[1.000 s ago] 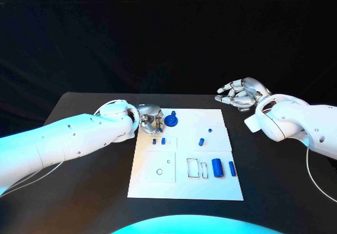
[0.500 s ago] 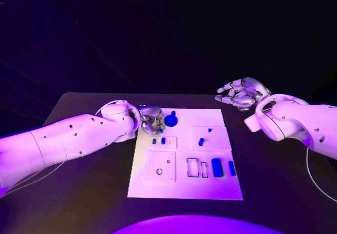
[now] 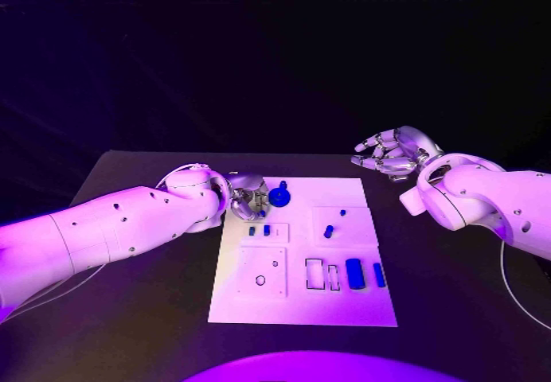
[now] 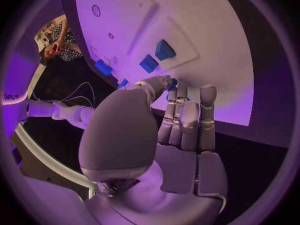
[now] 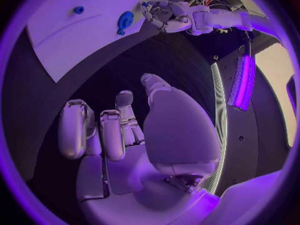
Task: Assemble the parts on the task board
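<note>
The white task board [image 3: 345, 306] lies mid-table. A round blue part with a knob [image 3: 279, 196] stands at its far left corner. My left hand [image 3: 246, 199] sits right beside that part, at the board's edge. In the left wrist view one of its fingers [image 4: 187, 115] is bent and the outer one stands apart, and the thumb tip presses a small blue piece [image 4: 173, 82] against a finger. The right wrist view shows the round part [image 5: 125, 20] a little apart from the left hand [image 5: 165, 15]. My right hand [image 3: 392, 153] hovers off the board's far right corner, fingers loosely curled and holding nothing.
Other blue parts lie on the board: two short pegs [image 3: 259, 230], a slanted peg [image 3: 329, 231], a tiny one [image 3: 342, 212] and two cylinders [image 3: 355, 273] near the right edge. Rectangular slots [image 3: 314, 273] and a small hole [image 3: 260, 280] lie in the near half.
</note>
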Motion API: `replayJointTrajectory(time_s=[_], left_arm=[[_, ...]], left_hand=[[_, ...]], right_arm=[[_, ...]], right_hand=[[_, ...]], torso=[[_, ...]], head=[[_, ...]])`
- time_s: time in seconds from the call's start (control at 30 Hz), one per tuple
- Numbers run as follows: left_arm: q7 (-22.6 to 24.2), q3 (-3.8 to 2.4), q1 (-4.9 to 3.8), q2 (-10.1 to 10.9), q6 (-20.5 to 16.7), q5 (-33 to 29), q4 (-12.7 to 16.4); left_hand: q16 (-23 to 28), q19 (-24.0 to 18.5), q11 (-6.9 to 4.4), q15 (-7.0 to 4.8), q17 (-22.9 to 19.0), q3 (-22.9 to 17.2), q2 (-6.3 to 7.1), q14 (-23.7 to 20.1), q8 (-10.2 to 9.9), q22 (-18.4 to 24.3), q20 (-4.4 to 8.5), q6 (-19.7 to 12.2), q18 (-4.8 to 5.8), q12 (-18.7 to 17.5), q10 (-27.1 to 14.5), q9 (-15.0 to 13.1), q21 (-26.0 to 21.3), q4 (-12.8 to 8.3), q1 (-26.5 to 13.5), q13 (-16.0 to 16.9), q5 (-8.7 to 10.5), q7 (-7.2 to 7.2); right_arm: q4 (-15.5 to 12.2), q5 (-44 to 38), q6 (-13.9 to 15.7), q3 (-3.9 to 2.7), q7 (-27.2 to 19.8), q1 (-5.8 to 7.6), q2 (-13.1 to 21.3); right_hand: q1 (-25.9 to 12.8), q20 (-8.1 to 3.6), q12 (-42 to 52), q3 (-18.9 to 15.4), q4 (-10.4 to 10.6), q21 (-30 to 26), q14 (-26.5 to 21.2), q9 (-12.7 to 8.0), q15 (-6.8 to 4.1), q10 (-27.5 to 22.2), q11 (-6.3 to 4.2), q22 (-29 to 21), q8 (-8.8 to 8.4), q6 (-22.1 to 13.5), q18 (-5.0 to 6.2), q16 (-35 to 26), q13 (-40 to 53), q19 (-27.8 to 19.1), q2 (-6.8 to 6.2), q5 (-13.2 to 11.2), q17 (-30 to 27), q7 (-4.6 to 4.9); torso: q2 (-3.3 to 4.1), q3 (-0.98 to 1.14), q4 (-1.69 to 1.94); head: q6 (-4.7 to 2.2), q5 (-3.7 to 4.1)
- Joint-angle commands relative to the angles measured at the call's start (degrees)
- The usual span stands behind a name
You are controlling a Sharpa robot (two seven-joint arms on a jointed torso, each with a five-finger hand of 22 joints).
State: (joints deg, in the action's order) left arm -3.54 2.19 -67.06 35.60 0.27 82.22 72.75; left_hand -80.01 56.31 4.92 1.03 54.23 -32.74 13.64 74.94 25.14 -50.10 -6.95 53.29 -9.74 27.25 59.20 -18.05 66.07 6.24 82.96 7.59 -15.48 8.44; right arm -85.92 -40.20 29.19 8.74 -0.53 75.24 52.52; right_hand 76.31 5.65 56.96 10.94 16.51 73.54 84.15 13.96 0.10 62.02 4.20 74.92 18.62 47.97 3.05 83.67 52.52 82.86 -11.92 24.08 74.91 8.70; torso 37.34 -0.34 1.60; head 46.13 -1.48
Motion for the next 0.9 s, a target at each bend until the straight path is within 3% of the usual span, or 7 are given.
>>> replayJointTrajectory(time_s=[0.03, 0.27, 0.7, 0.9], left_arm=[[-0.4, 0.14, 0.15, 0.0, 1.3, -0.2, 0.0], [-0.3, 0.15, 0.17, 0.2, 0.2, -0.4, 0.2], [-0.7, 0.15, 0.21, 0.5, -0.3, -0.8, 0.3], [-1.2, 0.15, 0.22, 0.6, 0.0, -0.9, 0.1]], left_hand=[[-0.1, -0.1, 0.02, 0.14, -0.1, 0.1, 0.16, 0.2, -0.5, 0.2, -0.04, 0.2, 0.4, -0.4, 0.4, 0.0, -0.1, -0.3, -0.5, -0.1, 0.4, 0.1], [0.0, -0.6, 0.49, 0.53, -0.8, 0.2, 0.84, -0.3, -3.1, 0.6, -0.34, -2.2, 0.32, -2.2, 0.4, 0.6, -0.5, -0.4, -1.2, -0.3, 0.31, 0.63], [0.0, -1.0, 0.82, 0.89, -1.6, 0.4, 1.66, -0.8, -6.2, 1.2, -0.79, -5.7, 0.19, -3.8, 0.3, 1.4, -1.1, -0.3, -2.0, -0.1, 0.25, 1.25], [0.0, -1.1, 0.77, 0.85, -1.8, 0.5, 1.74, -0.9, -6.8, 1.3, -0.8, -6.6, 0.17, -4.1, 0.4, 1.5, -1.2, -0.3, -2.0, 0.0, 0.25, 1.31]], right_arm=[[0.0, -0.6, -0.4, -0.01, -0.6, -0.02, 0.0], [0.0, -0.6, -0.4, -0.01, -0.7, -0.02, 0.0], [0.1, -0.7, -0.7, -0.01, -0.4, -0.03, 0.0], [0.1, -1.3, -1.8, -0.01, 0.3, -0.03, 0.0]], right_hand=[[0.1, 0.1, -0.4, 0.4, 0.0, -0.3, 2.4, 0.0, -0.34, -0.2, -0.13, 7.1, 0.27, 0.2, 0.64, -0.3, -0.1, -0.3, 0.18, 0.2, 0.8, 0.25], [0.1, 0.08, -0.7, 0.5, 0.0, -0.4, 2.4, 0.0, -0.36, -0.3, -0.15, 7.0, 0.32, 0.2, 0.67, -0.3, -0.5, -0.3, 0.15, 0.3, 0.8, 0.24], [0.1, 0.07, -0.9, 0.5, 0.0, -0.2, 2.5, 0.0, -0.37, -0.5, -0.15, 7.1, 0.31, 0.1, 0.61, -0.2, -0.7, -0.2, 0.11, 0.2, 1.0, 0.24], [0.0, 0.06, -4.6, 0.6, -0.1, -0.8, 2.5, -0.1, -0.35, -3.1, -0.08, 6.8, 0.29, -0.3, 0.71, -0.4, -4.7, -0.4, -0.09, 0.0, 0.9, 0.31]], torso=[[0.0, -0.03, 0.03], [-0.01, -0.04, 0.0], [0.0, -0.04, 0.01], [-0.01, -0.03, 0.02]], head=[[-0.02, 0.05], [-0.06, 0.05], [-0.1, 0.03], [-0.07, 0.07]])
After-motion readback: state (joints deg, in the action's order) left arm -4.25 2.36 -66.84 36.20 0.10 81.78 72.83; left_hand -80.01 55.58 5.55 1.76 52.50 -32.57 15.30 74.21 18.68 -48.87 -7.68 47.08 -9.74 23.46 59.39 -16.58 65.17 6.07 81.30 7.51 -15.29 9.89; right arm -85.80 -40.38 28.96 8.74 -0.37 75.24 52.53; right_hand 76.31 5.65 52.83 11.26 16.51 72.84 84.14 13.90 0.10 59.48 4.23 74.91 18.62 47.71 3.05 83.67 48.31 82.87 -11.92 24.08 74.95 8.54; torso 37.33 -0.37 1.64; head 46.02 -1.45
